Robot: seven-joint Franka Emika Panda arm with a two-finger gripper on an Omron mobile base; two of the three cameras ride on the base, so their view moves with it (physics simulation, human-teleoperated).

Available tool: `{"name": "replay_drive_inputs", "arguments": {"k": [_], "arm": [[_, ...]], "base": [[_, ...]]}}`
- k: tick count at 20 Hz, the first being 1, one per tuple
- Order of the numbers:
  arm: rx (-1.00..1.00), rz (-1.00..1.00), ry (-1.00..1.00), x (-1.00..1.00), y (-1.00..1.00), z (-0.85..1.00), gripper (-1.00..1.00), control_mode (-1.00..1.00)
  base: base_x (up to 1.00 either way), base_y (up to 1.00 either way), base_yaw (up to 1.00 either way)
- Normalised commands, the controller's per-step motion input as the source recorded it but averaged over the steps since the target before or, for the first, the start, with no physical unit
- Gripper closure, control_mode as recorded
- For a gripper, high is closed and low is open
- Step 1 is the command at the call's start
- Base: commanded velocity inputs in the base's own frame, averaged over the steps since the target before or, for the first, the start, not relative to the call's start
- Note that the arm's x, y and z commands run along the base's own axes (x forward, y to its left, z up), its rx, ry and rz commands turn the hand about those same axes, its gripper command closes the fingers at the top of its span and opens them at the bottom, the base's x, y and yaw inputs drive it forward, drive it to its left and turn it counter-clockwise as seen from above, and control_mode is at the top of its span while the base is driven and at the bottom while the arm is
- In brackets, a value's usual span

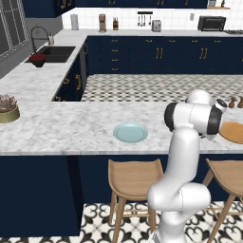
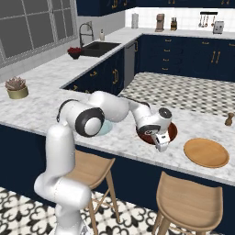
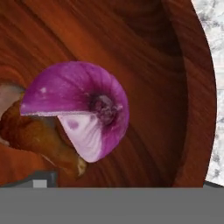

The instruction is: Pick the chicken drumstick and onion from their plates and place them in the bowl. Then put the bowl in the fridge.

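You are working at a white marble counter [image 2: 55, 108] in a navy kitchen, with wooden stools [image 2: 186, 195] tucked under its near edge. Nearest you, the gripper [image 2: 161, 143] hangs low over the bowl [image 2: 173, 130], right at its near rim; whether the fingers stand wide or closed you cannot tell from these pictures, though nothing seems to be held. In the hand view the onion [image 3: 81, 107] lies in the bowl's hollow, touching the drumstick [image 3: 37, 138] beside it, so both foods look to be in place. The blue plate [image 1: 130, 132] and the wooden plate [image 2: 206, 152] sit bare on either side.

What remains, by my judgement, is carrying the bowl to the fridge. Expect glossy, stiff, fairly heavy wood: take it by pinching the rim wall, one finger inside and one outside. Keep it level, since the round onion can roll. Farther off, the sink [image 2: 98, 47] sits under the window.
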Motion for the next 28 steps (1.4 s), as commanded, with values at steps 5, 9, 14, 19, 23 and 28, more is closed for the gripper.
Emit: {"name": "replay_drive_inputs", "arguments": {"k": [5,9,14,19,23,28], "arm": [[0.0,-0.11,-0.01,0.41,0.14,-0.12,1.0,-1.0],[0.0,-0.07,0.0,0.32,0.01,0.0,1.0,-1.0],[0.0,-0.01,-0.02,-0.03,0.01,0.1,1.0,-1.0],[-0.03,0.04,-0.1,-0.23,0.1,0.15,1.0,-1.0],[0.02,0.0,-0.25,-0.28,0.15,0.0,1.0,-1.0],[0.18,0.0,-0.3,-0.31,0.22,0.07,1.0,-1.0]], "base": [[0.0,0.0,0.0],[0.0,0.0,0.0],[0.0,0.0,0.0],[0.0,0.0,0.0],[0.0,0.0,0.0],[0.0,0.0,0.0]]}}
